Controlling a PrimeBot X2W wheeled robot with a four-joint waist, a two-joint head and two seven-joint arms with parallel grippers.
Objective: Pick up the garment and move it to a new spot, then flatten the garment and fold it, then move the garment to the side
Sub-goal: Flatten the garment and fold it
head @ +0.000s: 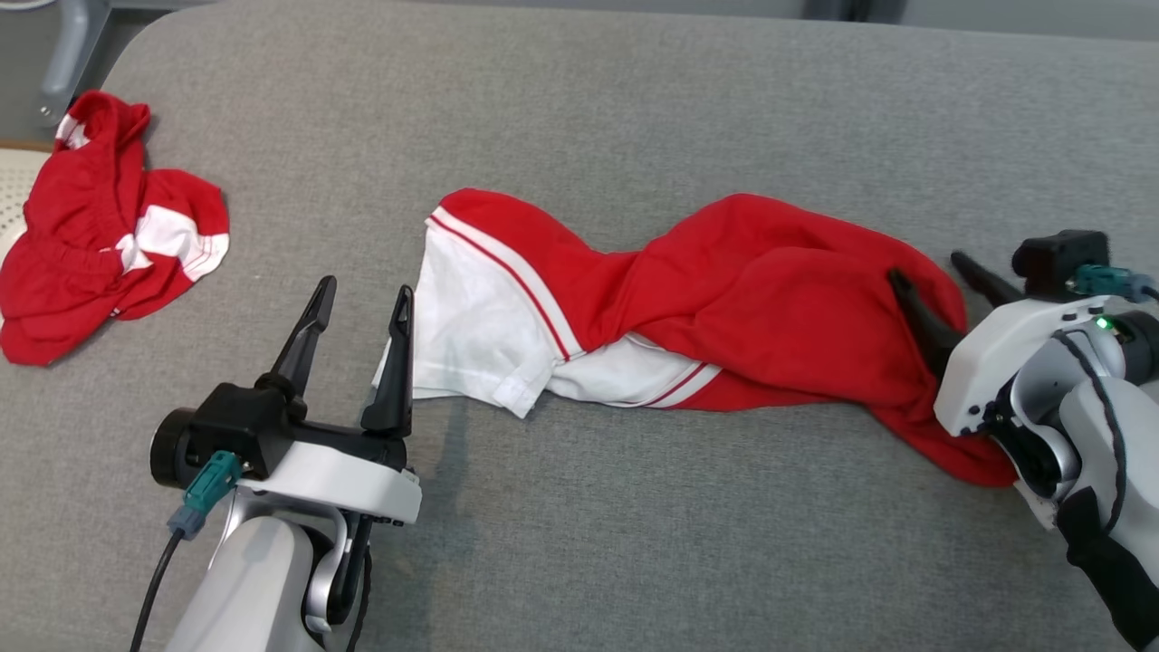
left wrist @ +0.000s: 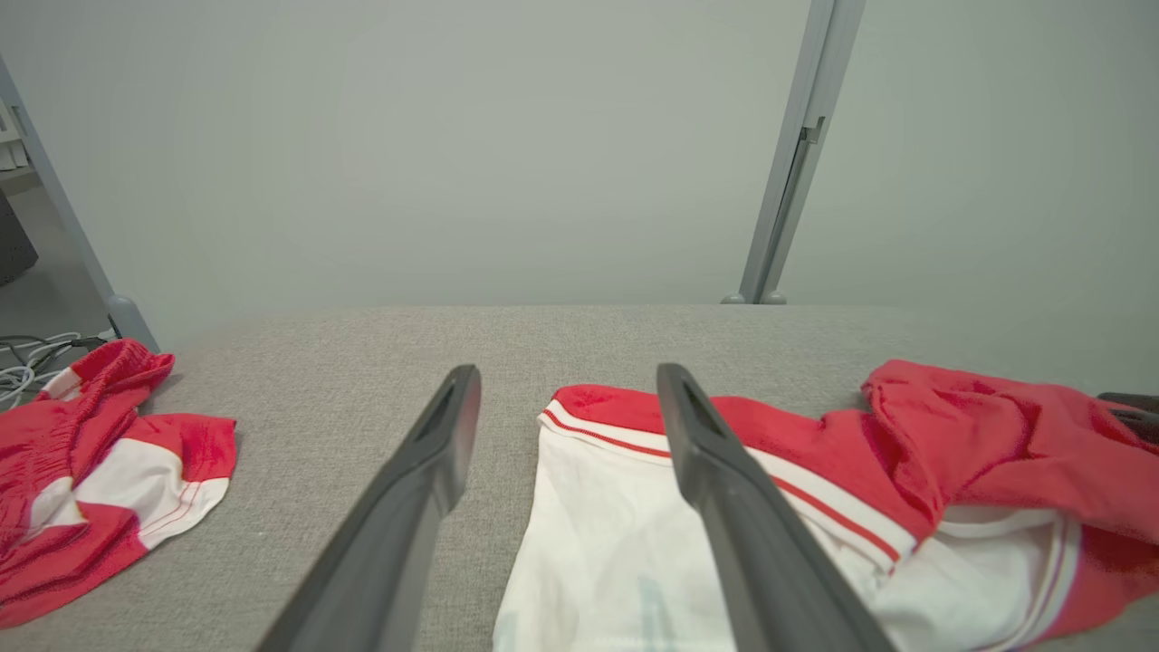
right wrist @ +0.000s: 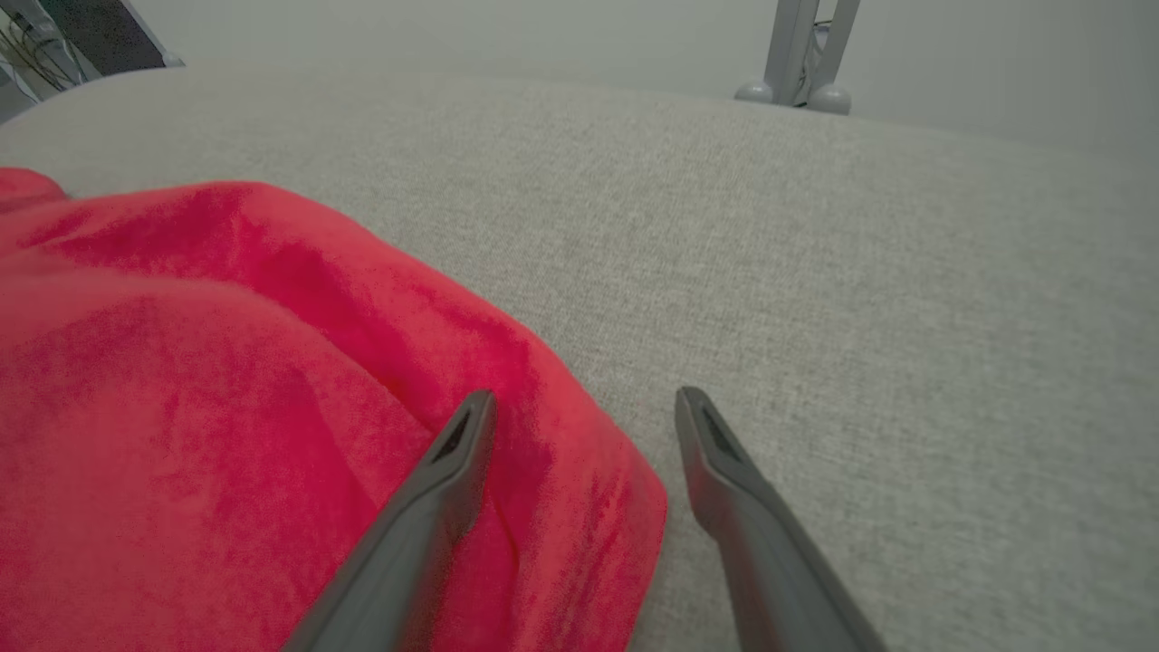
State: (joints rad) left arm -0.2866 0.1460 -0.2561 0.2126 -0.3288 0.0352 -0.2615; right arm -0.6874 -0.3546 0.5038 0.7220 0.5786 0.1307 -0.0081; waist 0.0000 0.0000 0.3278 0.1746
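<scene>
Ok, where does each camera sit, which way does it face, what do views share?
Head view: on the head, facing down at the grey padded surface; left gripper and right gripper show.
Left wrist view: on the left wrist, along its open fingers, over the white end of the twisted garment.
Right wrist view: on the right wrist; its open fingers straddle that garment's red edge.
Shared: all show the twisted garment; head and left wrist also the crumpled garment.

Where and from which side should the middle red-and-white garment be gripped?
Likely its two ends, since the red-and-white fabric garment lies twisted lengthwise: open left gripper on the white edge from the left, open right gripper on the red end it straddles, from the right.
</scene>
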